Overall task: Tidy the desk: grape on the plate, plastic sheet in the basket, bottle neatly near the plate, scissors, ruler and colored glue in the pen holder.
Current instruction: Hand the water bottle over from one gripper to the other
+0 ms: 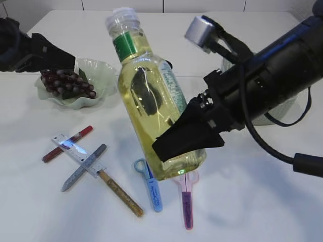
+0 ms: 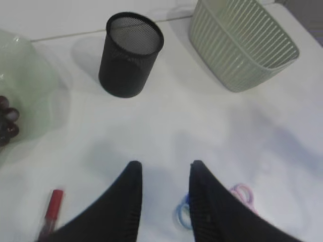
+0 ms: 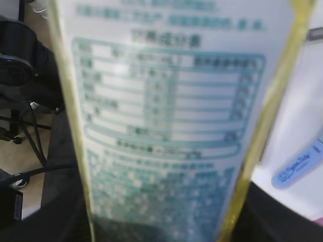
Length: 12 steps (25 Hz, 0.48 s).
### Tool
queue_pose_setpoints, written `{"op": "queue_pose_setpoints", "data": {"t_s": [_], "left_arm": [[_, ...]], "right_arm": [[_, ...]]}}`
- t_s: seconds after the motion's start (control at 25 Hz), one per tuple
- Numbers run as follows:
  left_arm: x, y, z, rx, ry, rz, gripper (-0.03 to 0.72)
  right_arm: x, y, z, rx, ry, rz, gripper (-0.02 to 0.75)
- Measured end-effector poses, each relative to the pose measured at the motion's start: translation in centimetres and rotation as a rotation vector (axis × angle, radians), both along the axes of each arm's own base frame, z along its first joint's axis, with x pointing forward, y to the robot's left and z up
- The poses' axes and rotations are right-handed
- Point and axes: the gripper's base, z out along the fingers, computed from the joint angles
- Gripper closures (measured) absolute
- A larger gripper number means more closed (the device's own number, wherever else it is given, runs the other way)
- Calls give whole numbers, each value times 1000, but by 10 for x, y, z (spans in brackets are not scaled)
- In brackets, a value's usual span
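Bottle [image 1: 151,101] tilted, yellow liquid, green-banded label

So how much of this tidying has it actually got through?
Done: the grapes lie on the green plate. In hand: the right gripper holds the bottle tilted above the table. Left: both scissors, the ruler and the glue pens lie on the table; the pen holder looks empty. No plastic sheet shows, and the basket's inside is hidden.

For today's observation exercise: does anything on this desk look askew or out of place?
Yes. The bottle hangs tilted above the desk in the right end effector. A ruler lies crossed over pens, with two scissors loose nearby.
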Motion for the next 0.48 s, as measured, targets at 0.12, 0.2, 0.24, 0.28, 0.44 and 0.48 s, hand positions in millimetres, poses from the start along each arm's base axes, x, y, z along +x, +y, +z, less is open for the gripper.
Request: {"op": "queue_pose_setpoints", "data": {"t_s": [0.12, 0.2, 0.24, 0.28, 0.44, 0.48], "left_arm": [[-1, 7, -5, -72, -54, 2, 453], [-1, 12, -10, -130, -79, 3, 453], [-1, 14, -16, -163, -75, 6, 453], [-2, 14, -23, -185, -74, -1, 453], [-2, 13, -54, -288, -60, -28, 453], [-2, 13, -60, -298, -56, -45, 453]], "right_arm": [[-4, -1, 8, 21, -36, 14, 283], [-6, -1, 13, 34, -59, 18, 283], [-7, -1, 16, 44, -69, 19, 283], [-8, -2, 18, 57, -77, 17, 283], [-5, -3, 30, 130, -81, -13, 283], [-3, -4, 33, 155, -79, -23, 283]]}}
